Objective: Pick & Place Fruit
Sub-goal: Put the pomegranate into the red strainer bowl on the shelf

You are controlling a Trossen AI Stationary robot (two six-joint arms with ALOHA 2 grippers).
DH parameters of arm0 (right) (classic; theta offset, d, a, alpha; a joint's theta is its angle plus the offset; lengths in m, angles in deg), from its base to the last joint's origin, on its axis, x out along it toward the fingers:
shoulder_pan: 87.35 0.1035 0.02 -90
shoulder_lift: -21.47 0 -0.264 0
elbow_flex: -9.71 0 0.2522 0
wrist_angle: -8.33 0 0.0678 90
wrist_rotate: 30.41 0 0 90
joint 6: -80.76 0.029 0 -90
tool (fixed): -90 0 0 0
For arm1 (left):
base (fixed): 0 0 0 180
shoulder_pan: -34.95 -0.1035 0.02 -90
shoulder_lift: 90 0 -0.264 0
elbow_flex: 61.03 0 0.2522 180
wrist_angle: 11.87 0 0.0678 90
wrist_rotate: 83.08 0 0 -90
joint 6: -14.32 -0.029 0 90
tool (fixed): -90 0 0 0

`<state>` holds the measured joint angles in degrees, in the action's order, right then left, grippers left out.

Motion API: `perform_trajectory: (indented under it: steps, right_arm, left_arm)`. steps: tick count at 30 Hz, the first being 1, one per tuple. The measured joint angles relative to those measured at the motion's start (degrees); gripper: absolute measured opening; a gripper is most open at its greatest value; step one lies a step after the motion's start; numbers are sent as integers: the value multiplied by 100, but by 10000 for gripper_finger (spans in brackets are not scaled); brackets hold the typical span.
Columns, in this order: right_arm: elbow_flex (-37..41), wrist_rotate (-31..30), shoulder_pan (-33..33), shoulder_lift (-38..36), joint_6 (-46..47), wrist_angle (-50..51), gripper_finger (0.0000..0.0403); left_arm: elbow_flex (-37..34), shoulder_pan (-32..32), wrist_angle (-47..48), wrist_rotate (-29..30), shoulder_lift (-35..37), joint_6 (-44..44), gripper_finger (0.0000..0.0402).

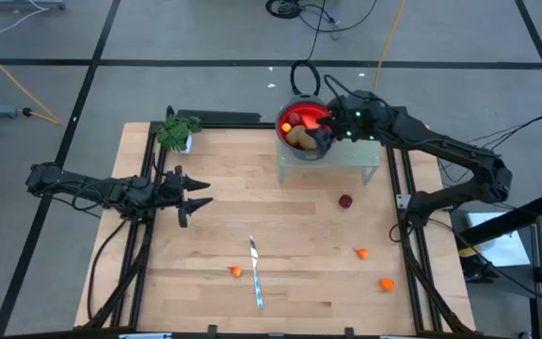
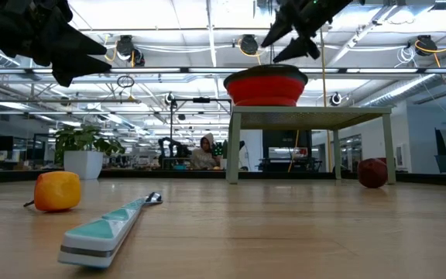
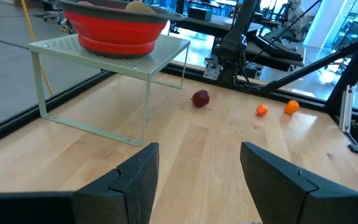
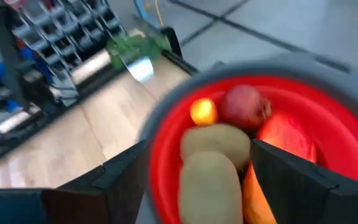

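Note:
A red bowl (image 1: 301, 125) stands on a pale green wire stand (image 1: 365, 160) at the table's far edge, near the middle. It holds several fruit: two olive-brown ovals (image 4: 213, 162), a dark red ball (image 4: 244, 106), a small orange bit (image 4: 204, 112) and an orange-red piece (image 4: 284, 140). My right gripper (image 4: 197, 180) hangs open just above the bowl (image 2: 265, 85), holding nothing. A dark red ball (image 1: 345, 201) and three orange bits (image 1: 361, 252) (image 1: 387, 283) (image 1: 236, 271) lie on the table. My left gripper (image 1: 196, 193) waits open at the table's left side.
A slim silver knife with a pale handle (image 1: 255, 273) lies near the table's front middle. A green leafy plant in a white pot (image 1: 178, 132) stands at the far left corner. Black frame rails run along the left and right table edges.

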<state>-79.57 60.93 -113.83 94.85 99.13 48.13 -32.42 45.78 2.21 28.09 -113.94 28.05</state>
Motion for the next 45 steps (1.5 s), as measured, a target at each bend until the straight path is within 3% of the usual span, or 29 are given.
perform_trajectory:
  steps: [11, 28, 45]
  right_arm:
    - [0, -324, 771, -632, 67, 772, 157]
    - [2, -319, 2221, -872, 1429, 1836, 8]
    - [0, -102, 3055, -868, 3528, 3224, 1]
  left_arm:
    - [0, 0, 41, 0, -2, -161, 225]
    - [0, 2, 144, -2, -4, -161, 225]
    - [0, 1, 142, -2, -4, -156, 225]
